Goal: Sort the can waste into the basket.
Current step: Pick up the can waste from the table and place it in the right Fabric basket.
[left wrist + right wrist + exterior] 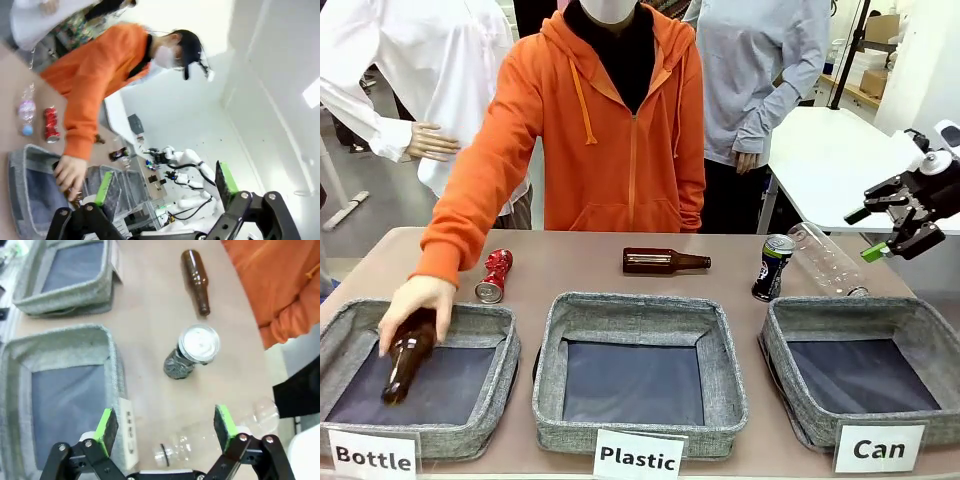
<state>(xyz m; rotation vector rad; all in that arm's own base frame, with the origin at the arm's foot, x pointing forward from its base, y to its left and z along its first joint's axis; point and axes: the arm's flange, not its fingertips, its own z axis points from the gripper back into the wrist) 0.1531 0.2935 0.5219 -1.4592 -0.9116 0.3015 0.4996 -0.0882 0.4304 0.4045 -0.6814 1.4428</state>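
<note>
Progress: nothing sorted yet, by my reading. Can basket [840,308], lower right of the front view, shows a bare dark bottom with no can in it.

Red can [495,275]: lying on the worktop [580,262], left of centre, just behind the far rim of the Bottle basket [350,330]. Well apart from the Can basket. Also at left in the left wrist view [50,124].

Black can [772,267]: upright on the worktop, right of centre, just behind the Can basket's far left corner. Right wrist view has it mid-frame, top facing the camera [192,350], beside the basket rim [60,335] and outside it.

Right hand [867,234]: at the right edge of the front view, raised above the worktop, fingers spread, nothing between them. Its own view agrees [166,422]: released, above the basket's edge and a clear bottle [200,440].

Left hand [165,182]: fingers apart, empty.

Person's hand [415,305], lower left, grips a brown bottle [408,355] inside the Bottle basket. A second brown bottle [665,261] lies mid-worktop behind the Plastic basket [640,305].

Left to do: the bottles still on the worktop and both cans. The black one looks the nearer pick for the right hand. The red one lies across the frame, close to the person's arm.
</note>
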